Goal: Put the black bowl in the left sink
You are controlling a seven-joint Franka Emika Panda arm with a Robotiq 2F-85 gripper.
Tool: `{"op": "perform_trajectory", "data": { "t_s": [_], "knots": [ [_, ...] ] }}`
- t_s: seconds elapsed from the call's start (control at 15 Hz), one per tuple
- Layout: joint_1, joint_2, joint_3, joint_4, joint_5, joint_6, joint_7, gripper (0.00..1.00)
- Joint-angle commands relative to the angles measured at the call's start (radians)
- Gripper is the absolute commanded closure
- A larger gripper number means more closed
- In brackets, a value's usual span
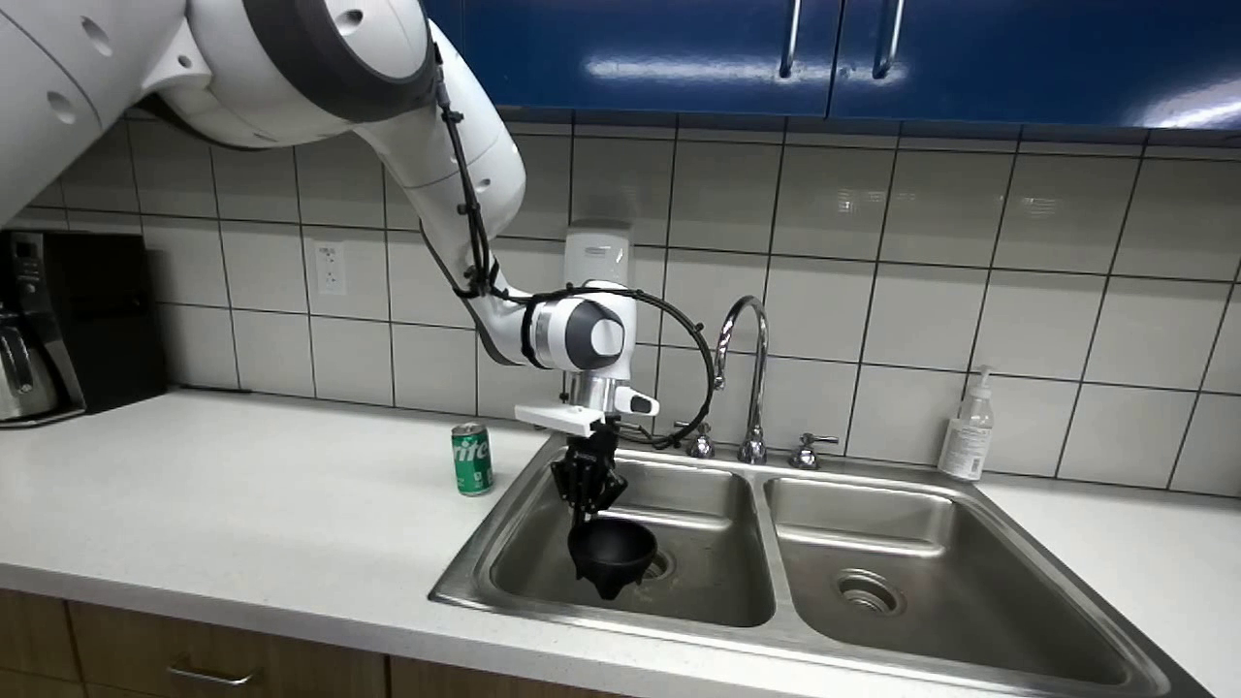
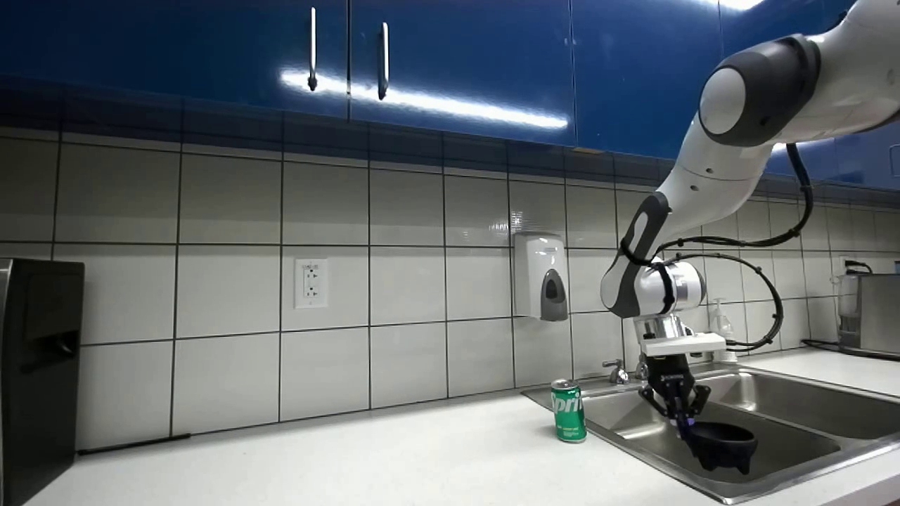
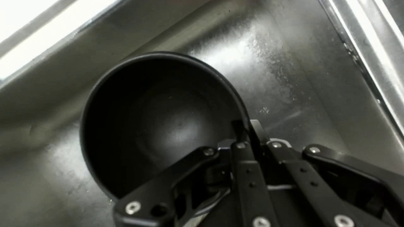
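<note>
The black bowl is roughly upright over the left sink, with small feet under it. It also shows in an exterior view and, seen into from above, in the wrist view. My gripper points down and is shut on the bowl's rim. In the wrist view the gripper has one finger inside the rim and one outside. The gap between the bowl and the steel floor of the left sink cannot be told clearly. The bowl partly covers the drain.
A green soda can stands on the counter beside the left sink's edge. The other steel basin lies across a divider. A faucet with handles stands behind. A soap bottle and a wall dispenser are near.
</note>
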Motion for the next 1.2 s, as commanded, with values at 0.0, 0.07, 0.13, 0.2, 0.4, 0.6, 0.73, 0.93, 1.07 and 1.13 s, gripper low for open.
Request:
{"op": "perform_trajectory", "data": {
  "t_s": [0.0,0.07,0.13,0.2,0.4,0.6,0.73,0.93,1.07,1.13],
  "knots": [
    [-0.024,0.052,0.017,0.081,0.016,-0.035,-0.005,0.98],
    [-0.023,0.064,0.016,0.091,0.014,-0.030,-0.003,0.98],
    [-0.024,0.076,0.017,0.103,0.015,-0.033,-0.004,0.98],
    [-0.025,0.089,0.018,0.114,0.016,-0.033,-0.003,0.98],
    [-0.024,0.124,0.017,0.144,0.014,-0.034,0.003,0.98],
    [-0.024,0.153,0.017,0.167,0.015,-0.033,0.007,0.98],
    [-0.025,0.169,0.018,0.179,0.018,-0.030,0.010,0.98],
    [-0.030,0.186,0.022,0.189,0.034,-0.023,0.015,0.98],
    [-0.033,0.196,0.022,0.195,0.050,-0.020,0.020,0.98],
    [-0.034,0.200,0.022,0.196,0.058,-0.020,0.022,0.98]
  ]
}}
